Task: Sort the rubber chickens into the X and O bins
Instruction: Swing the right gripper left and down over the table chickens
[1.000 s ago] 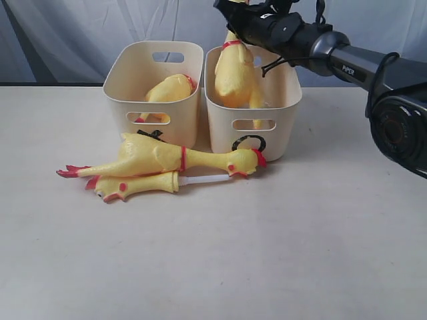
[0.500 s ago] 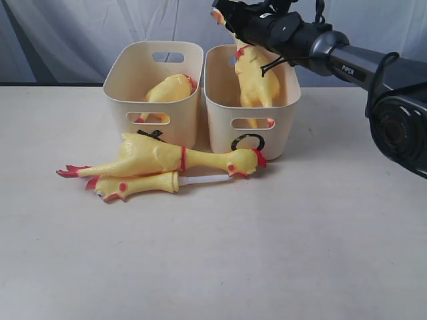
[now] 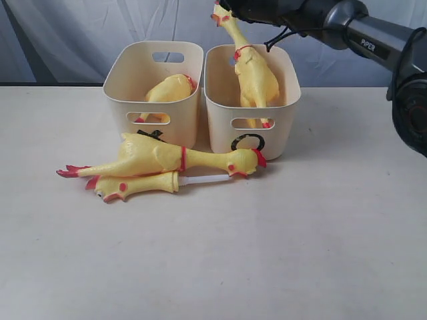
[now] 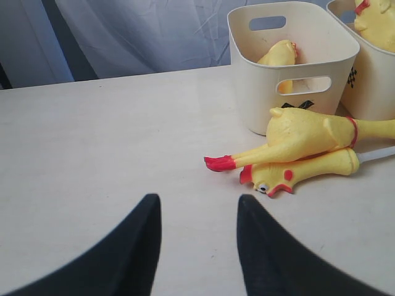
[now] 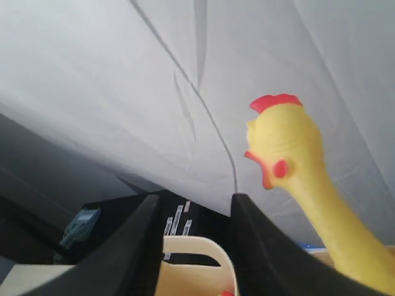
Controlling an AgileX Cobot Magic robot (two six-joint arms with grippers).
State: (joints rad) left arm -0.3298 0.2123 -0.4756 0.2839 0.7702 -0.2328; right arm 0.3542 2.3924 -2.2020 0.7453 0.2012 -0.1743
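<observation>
While all fingers (image 4: 133, 246) (image 5: 133, 246) gape empty, two bins (image 3: 120, 100) (image 3: 220, 127) hold two of four chickens (image 3: 170, 88) (image 3: 257, 80) (image 3: 153, 159) (image 3: 143, 185).

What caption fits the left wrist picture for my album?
Open black left gripper faces two yellow rubber chickens lying on the table beside a cream plastic tub holding a third.

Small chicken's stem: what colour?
White. The stem shows best in the exterior view, sticking out of the small chicken on the table.
</observation>
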